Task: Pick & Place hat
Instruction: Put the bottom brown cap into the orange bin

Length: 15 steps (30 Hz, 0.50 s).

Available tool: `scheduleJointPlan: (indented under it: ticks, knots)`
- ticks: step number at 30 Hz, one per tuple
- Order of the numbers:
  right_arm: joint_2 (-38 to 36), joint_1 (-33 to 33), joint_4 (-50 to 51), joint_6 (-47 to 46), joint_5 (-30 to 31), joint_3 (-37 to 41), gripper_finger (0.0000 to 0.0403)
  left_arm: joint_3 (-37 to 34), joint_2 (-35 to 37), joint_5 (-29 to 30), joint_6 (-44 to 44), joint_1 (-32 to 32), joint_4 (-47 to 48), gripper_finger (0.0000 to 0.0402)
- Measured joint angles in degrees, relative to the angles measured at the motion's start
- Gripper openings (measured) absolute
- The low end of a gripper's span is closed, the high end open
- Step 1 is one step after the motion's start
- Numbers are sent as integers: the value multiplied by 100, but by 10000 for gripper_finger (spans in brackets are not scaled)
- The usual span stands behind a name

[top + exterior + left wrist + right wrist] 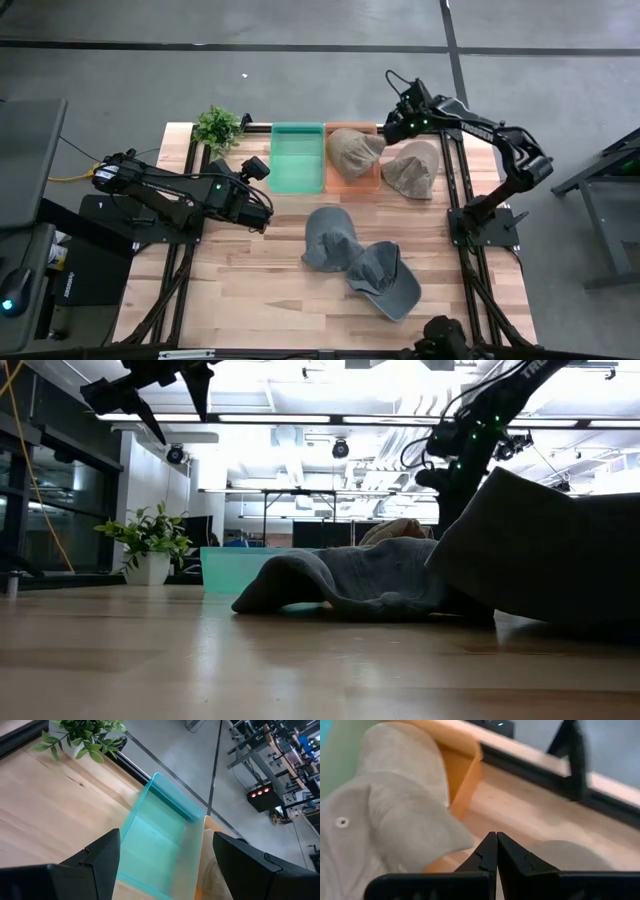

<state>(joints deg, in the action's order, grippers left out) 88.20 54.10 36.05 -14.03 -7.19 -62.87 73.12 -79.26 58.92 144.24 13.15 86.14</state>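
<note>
A tan hat (352,150) lies in the orange bin (362,184), its crown against the bin's far wall (462,767). A second tan hat (412,168) rests on the table right of that bin. Two grey-blue hats (330,238) (385,280) lie overlapping at mid-table. My right gripper (496,839) is shut and holds nothing. It hovers over the orange bin's right rim, between the two tan hats. My left gripper (165,837) stands open in the air left of the green bin (160,845), with nothing between its fingers.
A potted plant (218,126) stands at the far left corner beside the green bin (297,155). The low view is filled on its right by a grey-blue hat (560,550). Bare wood lies along the near left of the table (250,290).
</note>
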Motion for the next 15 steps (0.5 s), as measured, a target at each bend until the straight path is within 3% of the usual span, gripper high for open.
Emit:
scheduleJointPlan:
  ticks: [7,15]
  knots:
    - [2,-100,-1077,-393,-59,592,0,0,0,-58,-44,0,-78,275]
    - [2,-346,-1088,-404,-802,790,0,0,0,-157,-134,-2,-86,275]
